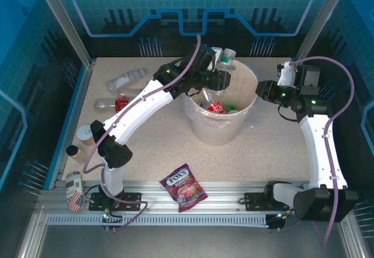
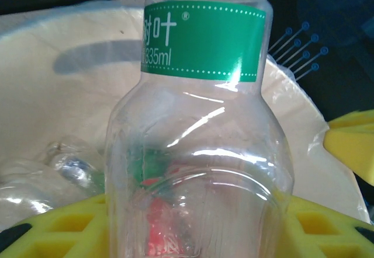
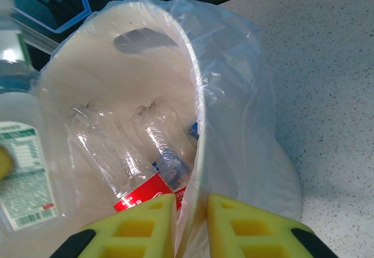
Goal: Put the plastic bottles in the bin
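On the left of the speckled beige table [image 1: 274, 147], a plain clear bottle [image 1: 125, 80] and a red-labelled bottle [image 1: 115, 103] lie on their sides, both thin, crinkled plastic. Near them at the table's edge stand a few small containers too small to identify. The left gripper [image 2: 198, 237] pinches a green-labelled bottle [image 2: 198, 124] between its yellow ribbed fingers [image 2: 58, 226], holding it above the mouth of the bin [image 1: 201, 124]. The bottle is smooth, clear and round-shouldered, with its top and base cut off in the left wrist view. The bin is a round cream-white bucket lined with a loose, wrinkled clear liner [image 3: 245, 94]. Squashed bottles in the bin [image 3: 158, 147] lie at its bottom, one with a red label. Their outlines show clearly through the open mouth. A glossy purple-red candy bag [image 1: 184, 187] lies near the front rail. The right gripper [image 3: 191, 223] has its fingers pressed together on the bin's right rim, liner included. Blue patterned panels and metal posts wall the table in.
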Robot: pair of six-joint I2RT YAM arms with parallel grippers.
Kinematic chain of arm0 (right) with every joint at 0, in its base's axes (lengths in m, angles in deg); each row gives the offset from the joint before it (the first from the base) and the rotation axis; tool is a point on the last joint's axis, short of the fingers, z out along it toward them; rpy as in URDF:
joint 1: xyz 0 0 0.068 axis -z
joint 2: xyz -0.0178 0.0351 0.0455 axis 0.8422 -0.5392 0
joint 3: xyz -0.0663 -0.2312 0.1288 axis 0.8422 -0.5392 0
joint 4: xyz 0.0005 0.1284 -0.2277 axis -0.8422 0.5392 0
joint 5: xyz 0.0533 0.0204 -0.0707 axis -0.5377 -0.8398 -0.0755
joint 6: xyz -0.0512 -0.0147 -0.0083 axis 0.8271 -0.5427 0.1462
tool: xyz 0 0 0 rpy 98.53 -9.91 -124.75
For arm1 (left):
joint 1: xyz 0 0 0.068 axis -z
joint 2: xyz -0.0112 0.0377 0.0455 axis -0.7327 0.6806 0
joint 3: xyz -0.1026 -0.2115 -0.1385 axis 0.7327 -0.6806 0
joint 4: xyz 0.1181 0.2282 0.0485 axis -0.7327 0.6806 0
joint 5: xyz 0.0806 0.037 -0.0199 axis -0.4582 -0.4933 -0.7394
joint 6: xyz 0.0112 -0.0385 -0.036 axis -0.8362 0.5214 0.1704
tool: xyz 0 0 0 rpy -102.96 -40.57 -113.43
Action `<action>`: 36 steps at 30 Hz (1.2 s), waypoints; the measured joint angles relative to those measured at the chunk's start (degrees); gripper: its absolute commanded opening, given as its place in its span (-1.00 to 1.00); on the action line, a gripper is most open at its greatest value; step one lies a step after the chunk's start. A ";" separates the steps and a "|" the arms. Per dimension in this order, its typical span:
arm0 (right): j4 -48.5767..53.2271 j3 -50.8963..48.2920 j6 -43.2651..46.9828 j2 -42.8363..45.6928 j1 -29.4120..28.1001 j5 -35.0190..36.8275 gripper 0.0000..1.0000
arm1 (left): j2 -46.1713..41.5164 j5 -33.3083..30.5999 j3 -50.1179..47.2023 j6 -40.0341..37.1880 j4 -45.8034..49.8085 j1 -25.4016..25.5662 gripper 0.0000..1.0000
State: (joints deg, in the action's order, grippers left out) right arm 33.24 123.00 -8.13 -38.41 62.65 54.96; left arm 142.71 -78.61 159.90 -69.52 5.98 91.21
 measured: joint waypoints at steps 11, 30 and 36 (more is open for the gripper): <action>-0.42 0.63 0.07 -1.66 -0.07 -0.61 -0.50 | 1.31 3.15 -4.63 -1.01 2.23 1.62 -0.68; -0.31 1.60 0.70 -2.82 -0.46 -0.37 -0.49 | 1.95 10.05 -8.79 -3.04 2.29 1.73 0.43; -0.28 1.73 0.90 -2.84 -1.01 0.55 -0.49 | 1.86 10.64 -10.29 -3.91 1.42 1.73 0.73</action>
State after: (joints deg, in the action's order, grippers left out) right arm 32.95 124.73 -7.23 -41.25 61.64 55.51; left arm 144.57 -67.97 149.60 -73.43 7.40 92.93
